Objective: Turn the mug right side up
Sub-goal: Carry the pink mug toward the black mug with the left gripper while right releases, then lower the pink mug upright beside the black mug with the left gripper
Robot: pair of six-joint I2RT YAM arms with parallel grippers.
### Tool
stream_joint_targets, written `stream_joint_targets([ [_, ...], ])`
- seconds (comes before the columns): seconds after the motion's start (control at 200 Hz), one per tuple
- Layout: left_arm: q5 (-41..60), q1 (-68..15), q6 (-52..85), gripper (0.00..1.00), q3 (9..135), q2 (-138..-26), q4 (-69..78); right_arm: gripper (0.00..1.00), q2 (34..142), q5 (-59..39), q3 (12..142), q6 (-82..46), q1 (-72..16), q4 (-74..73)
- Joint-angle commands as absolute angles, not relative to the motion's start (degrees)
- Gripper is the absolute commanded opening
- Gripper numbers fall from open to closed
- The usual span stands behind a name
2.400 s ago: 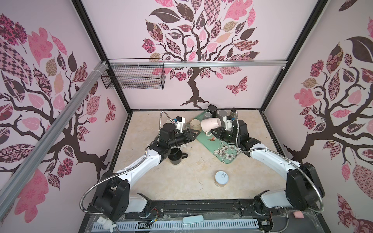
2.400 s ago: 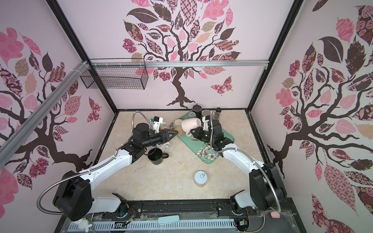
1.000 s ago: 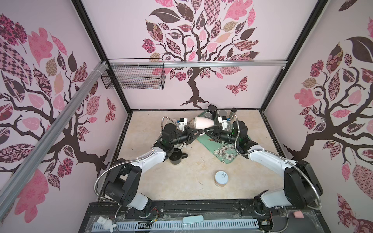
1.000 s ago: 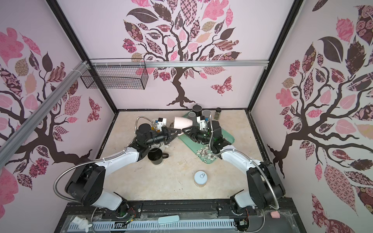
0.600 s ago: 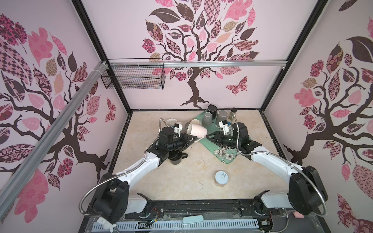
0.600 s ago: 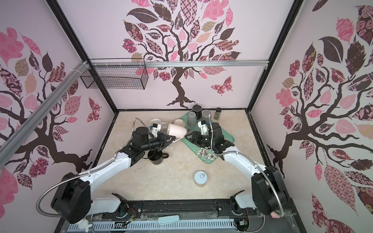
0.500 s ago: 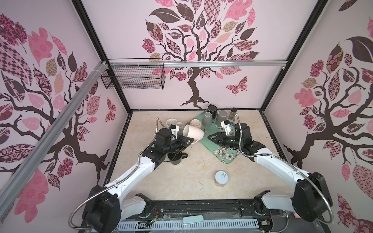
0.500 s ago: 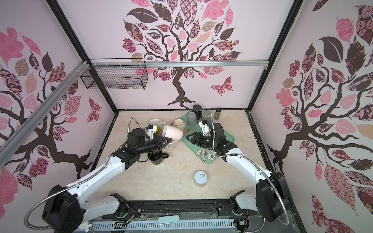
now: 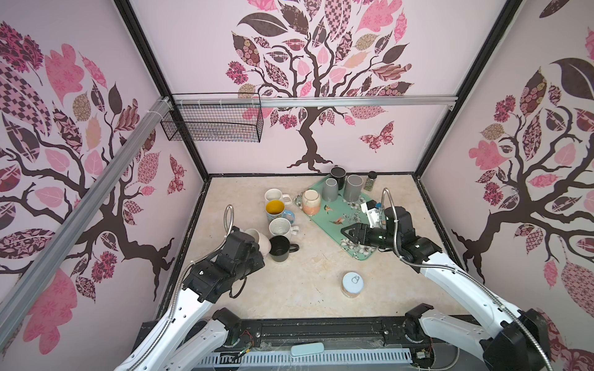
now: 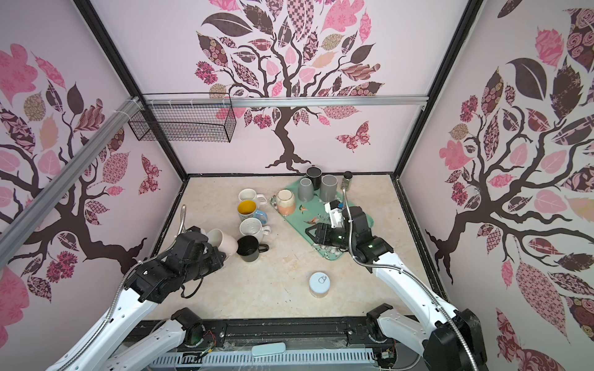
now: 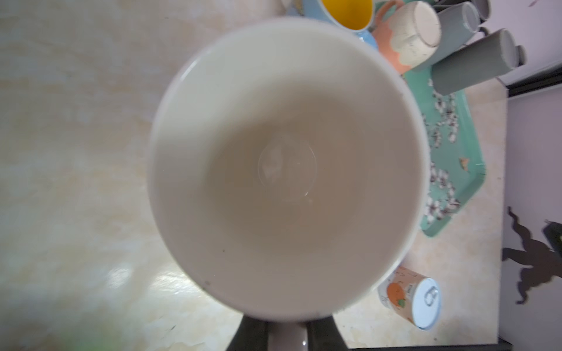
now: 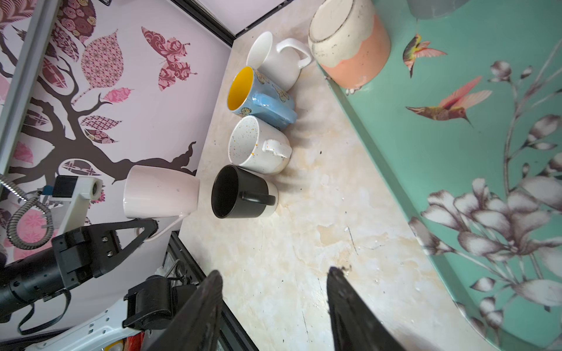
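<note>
In both top views the left gripper (image 9: 252,250) sits at about 9 o'clock on the table (image 9: 305,295), closed on the pink mug (image 9: 262,241). That mug is tipped, with its mouth turned up toward 10 o'clock and its base just beside the black mug (image 9: 279,248). I cannot tell whether it touches the table. Past the black mug, a speckled mug (image 9: 280,227), a blue mug (image 9: 275,208) and a white mug (image 9: 273,195) stand upright in a line running toward 11 o'clock. The tray (image 9: 334,221) lies at 1 to 2 o'clock, with a peach mug (image 9: 310,201) bottom-up on its far left corner. The right gripper (image 10: 309,236) hangs at 3 o'clock by the tray's long edge, pointing toward 9 o'clock, jaws apart and empty. A can (image 10: 319,282) stands at 5 o'clock.

In the left wrist view the pink mug (image 11: 286,170) fills nearly everything, and you look straight into its empty mouth. Two dark fingers (image 11: 252,334) pinch its handle. Past the rim you can see the can (image 11: 410,301), the tray (image 11: 474,182) and the peach mug (image 11: 407,33).

In the right wrist view the right gripper's fingers (image 12: 206,304) stand well apart, with only bare table between them. Across from them the left gripper (image 12: 149,226) clamps the handle of the pink mug (image 12: 161,191). The mug is near the black mug (image 12: 240,194), with a small gap between the two.
</note>
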State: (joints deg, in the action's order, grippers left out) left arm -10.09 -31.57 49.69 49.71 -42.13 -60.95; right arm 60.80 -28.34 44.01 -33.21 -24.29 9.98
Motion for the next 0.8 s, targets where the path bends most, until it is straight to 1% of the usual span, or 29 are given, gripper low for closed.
stream_joint_targets([
  [0.0, -16.09, -32.03, 51.87, 0.0, 52.6, -40.67, -69.12, 0.57, 60.24, -29.38, 43.36, -31.57, -24.43, 9.64],
  [0.085, -16.34, -35.33, 56.86, 0.0, 51.14, -42.56, -71.87, 0.57, 60.98, -30.0, 42.98, -31.0, -24.43, 9.25],
  [0.21, -24.29, -49.07, 70.01, 0.0, 49.7, -46.77, -73.48, 0.57, 61.05, -29.5, 42.77, -29.92, -24.38, 9.34],
  [0.29, -26.37, -53.78, 76.05, 0.0, 49.34, -50.36, -72.02, 0.57, 60.71, -29.09, 42.3, -29.41, -24.37, 9.25],
  [0.48, -25.2, -58.43, 85.73, 0.0, 48.56, -59.1, -64.53, 0.57, 61.08, -29.7, 41.69, -28.22, -24.41, 9.53],
  [0.65, -20.97, -58.67, 90.32, 0.0, 43.93, -59.96, -55.3, 0.58, 60.0, -29.58, 40.67, -28.33, -24.4, 9.01],
  [0.795, -20.18, -59.36, 93.41, 0.0, 43.05, -62.79, -54.02, 0.58, 59.34, -29.52, 40.06, -28.23, -24.38, 8.83],
])
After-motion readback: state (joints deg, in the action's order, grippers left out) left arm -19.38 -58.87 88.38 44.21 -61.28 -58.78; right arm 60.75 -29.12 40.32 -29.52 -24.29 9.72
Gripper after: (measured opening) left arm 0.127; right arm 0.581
